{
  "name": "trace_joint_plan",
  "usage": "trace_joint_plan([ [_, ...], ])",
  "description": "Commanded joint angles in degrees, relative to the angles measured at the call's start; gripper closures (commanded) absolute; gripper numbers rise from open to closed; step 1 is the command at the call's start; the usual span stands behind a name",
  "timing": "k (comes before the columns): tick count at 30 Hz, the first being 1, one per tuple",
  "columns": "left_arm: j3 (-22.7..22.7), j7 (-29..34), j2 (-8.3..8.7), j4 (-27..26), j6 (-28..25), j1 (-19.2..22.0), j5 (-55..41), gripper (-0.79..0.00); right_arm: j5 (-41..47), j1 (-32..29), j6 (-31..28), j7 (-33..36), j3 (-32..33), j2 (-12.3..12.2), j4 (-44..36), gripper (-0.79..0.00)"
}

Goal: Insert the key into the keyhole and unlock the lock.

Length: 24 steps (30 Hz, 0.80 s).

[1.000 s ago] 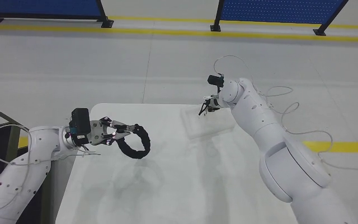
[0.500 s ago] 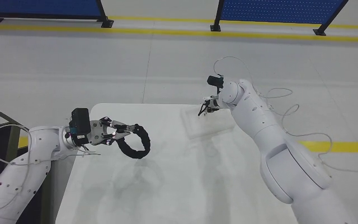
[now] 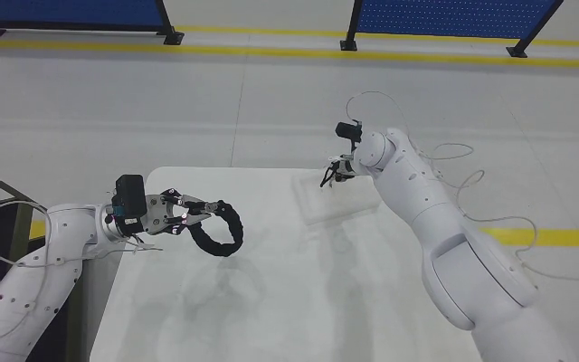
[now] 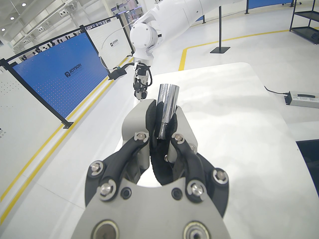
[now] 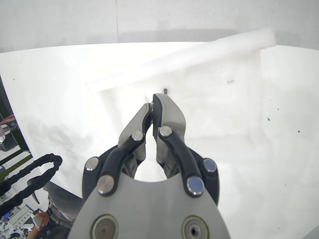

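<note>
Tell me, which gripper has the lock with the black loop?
The left gripper. It clamps the lock by its shiny barrel, with the black loop beyond it. The right gripper pinches only a thin metal bit, likely the key.

Over the tabletop (image 3: 271,308), the lock (image 3: 238,226) hangs near the left edge, the key (image 5: 150,108) near the far edge, well apart.

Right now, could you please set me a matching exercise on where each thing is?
1 lock cylinder
2 cable loop
3 key
4 clear tray

A pinched in the right gripper
B lying on the table
C clamped in the left gripper
D black, hanging free in the air

Pairs: 1-C, 2-D, 3-A, 4-B
</note>
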<state>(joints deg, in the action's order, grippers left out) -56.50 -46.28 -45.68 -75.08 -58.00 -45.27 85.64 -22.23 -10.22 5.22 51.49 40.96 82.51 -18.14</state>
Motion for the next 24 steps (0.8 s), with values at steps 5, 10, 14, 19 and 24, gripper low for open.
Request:
trace_joint_plan([
  [5, 0.0, 0.0, 0.00, 0.0, 0.0, 0.0, 0.0, 0.000, 0.0, -0.2, 0.3, 0.1, 0.6, 0.0, 0.3, 0.000],
  [10, 0.0, 0.0, 0.00, 0.0, 0.0, 0.0, 0.0, 0.000, -0.1, -0.3, 0.9, 0.0, 1.0, 0.1, 0.5, 0.000],
  [14, 0.0, 0.0, 0.00, 0.0, 0.0, 0.0, 0.0, 0.000, 0.0, -0.2, 0.7, -0.5, 1.4, 0.1, 0.8, 0.000],
  [19, 0.0, 0.0, 0.00, 0.0, 0.0, 0.0, 0.0, 0.000, -0.2, -0.2, 0.7, -0.8, 1.9, 0.0, 0.8, 0.000],
  [24, 0.0, 0.0, 0.00, 0.0, 0.0, 0.0, 0.0, 0.000, -0.5, -0.3, 0.9, -0.8, 2.2, 0.0, 0.7, 0.000],
])
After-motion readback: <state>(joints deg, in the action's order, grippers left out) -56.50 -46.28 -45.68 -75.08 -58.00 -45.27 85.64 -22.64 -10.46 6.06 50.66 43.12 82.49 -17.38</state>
